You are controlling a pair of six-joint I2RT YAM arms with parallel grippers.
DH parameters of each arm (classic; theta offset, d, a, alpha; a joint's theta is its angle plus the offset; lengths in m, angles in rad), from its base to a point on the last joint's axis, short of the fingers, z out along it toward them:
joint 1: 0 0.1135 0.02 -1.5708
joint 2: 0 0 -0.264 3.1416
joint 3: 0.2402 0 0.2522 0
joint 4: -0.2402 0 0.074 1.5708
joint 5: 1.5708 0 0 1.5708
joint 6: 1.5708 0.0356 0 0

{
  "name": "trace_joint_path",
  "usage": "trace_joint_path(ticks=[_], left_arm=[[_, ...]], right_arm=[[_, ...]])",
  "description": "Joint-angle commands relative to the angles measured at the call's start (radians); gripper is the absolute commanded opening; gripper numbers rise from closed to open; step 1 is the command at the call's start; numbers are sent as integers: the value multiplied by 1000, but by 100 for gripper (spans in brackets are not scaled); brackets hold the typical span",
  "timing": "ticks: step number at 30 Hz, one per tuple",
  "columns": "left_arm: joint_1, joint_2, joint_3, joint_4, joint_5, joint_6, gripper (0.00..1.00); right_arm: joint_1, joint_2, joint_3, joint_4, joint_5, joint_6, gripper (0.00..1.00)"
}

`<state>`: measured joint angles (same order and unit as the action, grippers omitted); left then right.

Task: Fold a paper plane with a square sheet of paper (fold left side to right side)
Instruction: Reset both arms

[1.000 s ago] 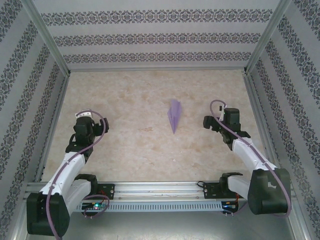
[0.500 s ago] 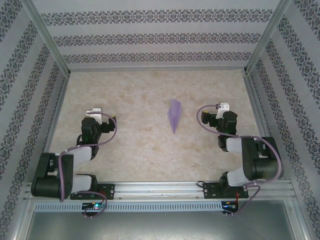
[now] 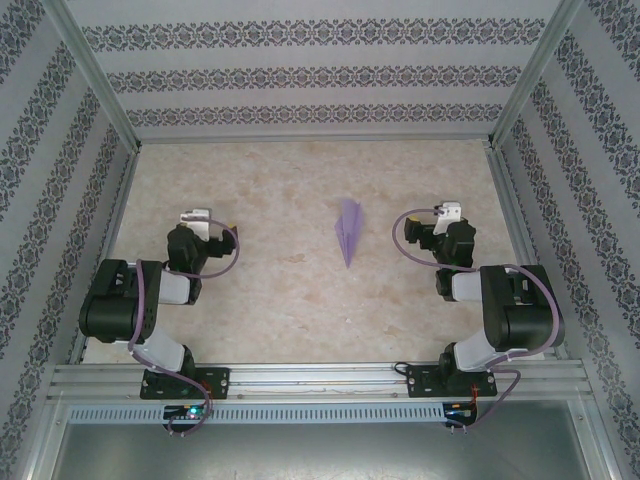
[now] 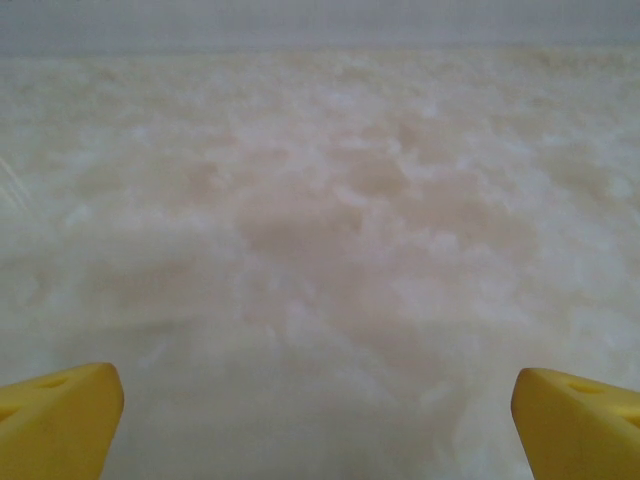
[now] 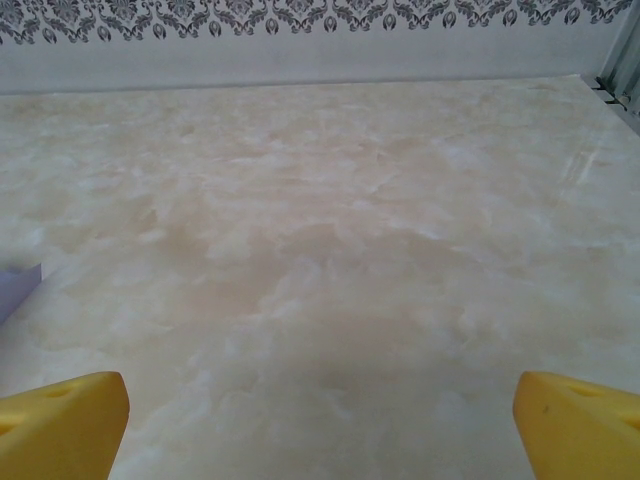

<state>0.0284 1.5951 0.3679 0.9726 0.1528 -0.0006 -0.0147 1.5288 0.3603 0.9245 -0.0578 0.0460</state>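
The table [image 3: 260, 180] is a pale, marbled beige surface, boxed in on three sides by walls [image 3: 300, 75] papered in light grey with dark ornamental bands. Aluminium frame posts [image 3: 95, 75] slant up at the corners. A metal rail [image 3: 320, 375] runs along the near edge and carries both arm bases. Both arms are bent close to their bases. The left gripper [image 3: 205, 225] sits over the left part of the table and the right gripper [image 3: 435, 225] over the right part, at about the same depth. The paper plane [image 3: 349, 232] lies flat on the table between them, touching neither and nearer the right gripper. It is a slim lavender dart with its long narrow tip pointing toward the rail. From above the fingers are too small to read. In the left wrist view, the left gripper [image 4: 320, 420] has its yellow fingertips [image 4: 60, 420] spread to the frame's bottom corners, with bare marbled table between them. The right gripper [image 5: 320, 425] is spread just as wide, its yellow fingertips [image 5: 65, 425] also holding nothing. At the left edge of the right wrist view there is a small lavender corner [image 5: 15, 285], probably an edge of the plane. It lies on the table beyond and outside the jaws, apart from them.
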Motion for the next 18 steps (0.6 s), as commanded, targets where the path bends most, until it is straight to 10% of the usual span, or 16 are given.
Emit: trace_joint_path(ticks=[1,18], left_arm=[[15,-2,9,-1,-46,-21,99],[13,-3,16,-17,-25,-9,100]], right_arm=[[13,1,16,24,26,-10,98],[13,2,17,20,34,-10,98]])
